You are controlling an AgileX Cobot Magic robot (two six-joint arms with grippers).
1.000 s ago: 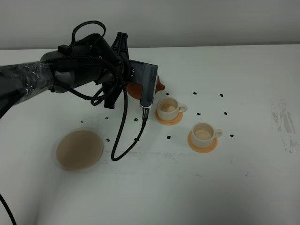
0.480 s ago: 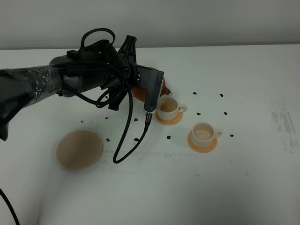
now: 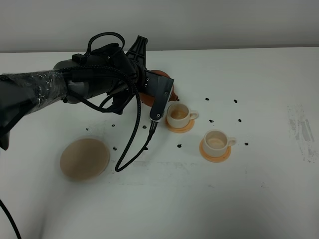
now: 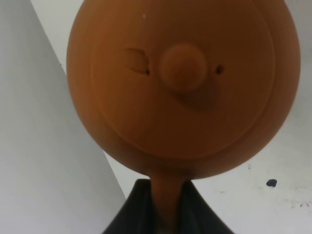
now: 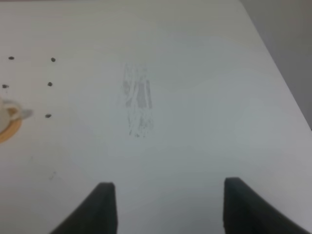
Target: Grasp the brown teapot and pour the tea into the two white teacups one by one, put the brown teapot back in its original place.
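White tabletop (image 3: pixel 259 199) fills the exterior view, backed by a plain grey wall. Much of its left half is covered by the black left arm (image 3: pixel 75 87), wrapped in clear film, and a looping black cable (image 3: pixel 132 144) hangs from it down to the surface.

The brown teapot (image 4: pixel 183 83) is held off the table by its loop handle, which is clamped in the left gripper (image 4: pixel 165 209). It is largely hidden behind the arm and wrist camera block in the exterior view. Its spout is turned toward the nearer cup, just beside it.

The beige plate (image 3: pixel 84 159) lies bare, well apart at front left.

The two white teacups (image 3: pixel 178 115) (image 3: pixel 217 141) are each seated on an orange coaster (image 3: pixel 174 130) (image 3: pixel 215 157).

The right gripper (image 5: pixel 168 209) is seen with its fingers spread and nothing between them, above bare table near a grey scuff mark (image 5: pixel 138 102).

Small black dots (image 3: pixel 236 101) are scattered around the cups.
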